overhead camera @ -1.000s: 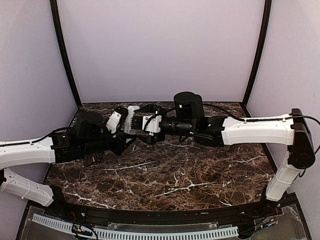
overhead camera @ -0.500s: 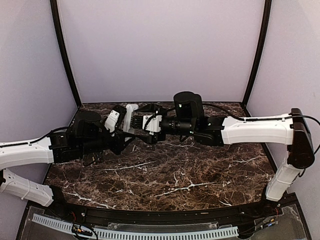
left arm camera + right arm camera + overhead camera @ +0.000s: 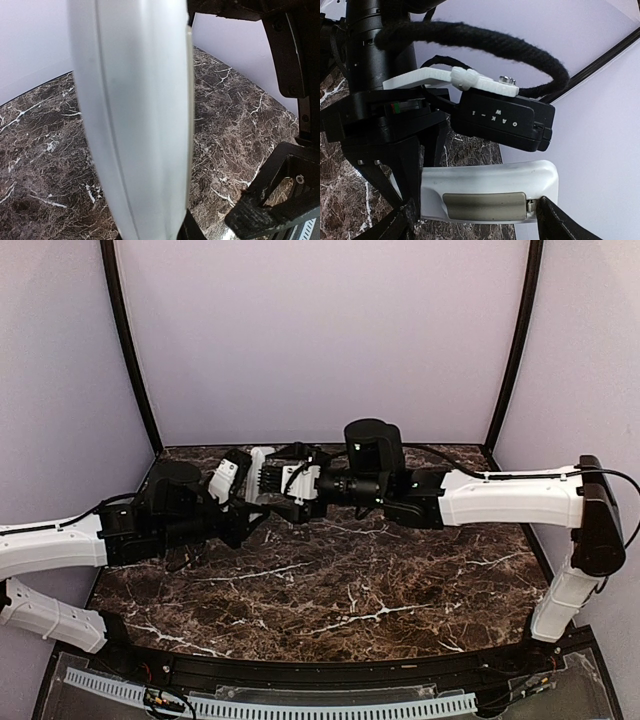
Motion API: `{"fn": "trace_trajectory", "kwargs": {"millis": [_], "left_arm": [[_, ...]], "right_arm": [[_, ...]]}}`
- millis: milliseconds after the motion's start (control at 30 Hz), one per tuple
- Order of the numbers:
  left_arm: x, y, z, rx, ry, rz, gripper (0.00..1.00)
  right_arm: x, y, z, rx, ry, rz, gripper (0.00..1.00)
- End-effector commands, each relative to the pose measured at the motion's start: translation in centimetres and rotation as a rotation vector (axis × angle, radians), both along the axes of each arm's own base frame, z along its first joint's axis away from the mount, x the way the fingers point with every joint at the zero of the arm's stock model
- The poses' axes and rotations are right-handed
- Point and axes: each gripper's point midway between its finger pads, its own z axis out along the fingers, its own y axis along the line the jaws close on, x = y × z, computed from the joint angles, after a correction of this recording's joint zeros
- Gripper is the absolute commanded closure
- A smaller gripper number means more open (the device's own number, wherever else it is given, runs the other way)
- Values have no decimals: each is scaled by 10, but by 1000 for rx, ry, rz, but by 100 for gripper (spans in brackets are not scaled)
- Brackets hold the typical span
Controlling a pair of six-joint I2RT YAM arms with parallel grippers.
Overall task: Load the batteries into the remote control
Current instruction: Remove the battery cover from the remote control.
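Note:
My left gripper [image 3: 249, 504] is shut on the lower end of the white remote control [image 3: 262, 471] and holds it upright above the back left of the table. In the left wrist view the remote control [image 3: 135, 115] fills the middle, hiding most of my left gripper [image 3: 150, 233]. My right gripper [image 3: 273, 484] is open and straddles the remote's free end. In the right wrist view the remote control [image 3: 490, 175] lies across my right gripper [image 3: 475, 221], between its black fingers [image 3: 561, 223]. A grey-brown battery [image 3: 484, 207] sits in its bay. No other batteries show.
The dark marble table [image 3: 350, 590] has lilac walls at the back and sides, with black posts [image 3: 130, 350] in the corners. A white slotted rail [image 3: 300, 705] runs along the near edge. The left wrist's black camera box [image 3: 500, 122] hangs just above the remote.
My right gripper has barely moved, and its open fingers still reach around the remote's free end. The left arm and the remote have barely moved.

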Motion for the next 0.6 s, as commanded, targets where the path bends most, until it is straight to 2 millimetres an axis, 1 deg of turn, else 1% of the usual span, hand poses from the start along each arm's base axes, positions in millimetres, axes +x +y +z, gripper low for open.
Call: {"fn": "trace_trajectory", "kwargs": {"millis": [0, 100, 233, 300, 467, 567], "left_arm": [[-5, -1, 16, -42, -36, -31, 100], [-7, -1, 19, -49, -48, -41, 100], [-10, 0, 23, -52, -69, -50, 100], [-9, 0, 23, -46, -71, -48, 100], [-7, 1, 22, -36, -77, -35, 100], [-3, 5, 25, -14, -93, -11, 100]], "right_arm": [[12, 5, -10, -16, 17, -32, 21], [15, 6, -26, -55, 26, -39, 21], [11, 9, -46, -109, 49, -12, 21], [6, 10, -55, -143, 52, 14, 22], [-9, 17, -90, -260, 33, 27, 23], [-17, 15, -100, -279, 52, 42, 23]]}}
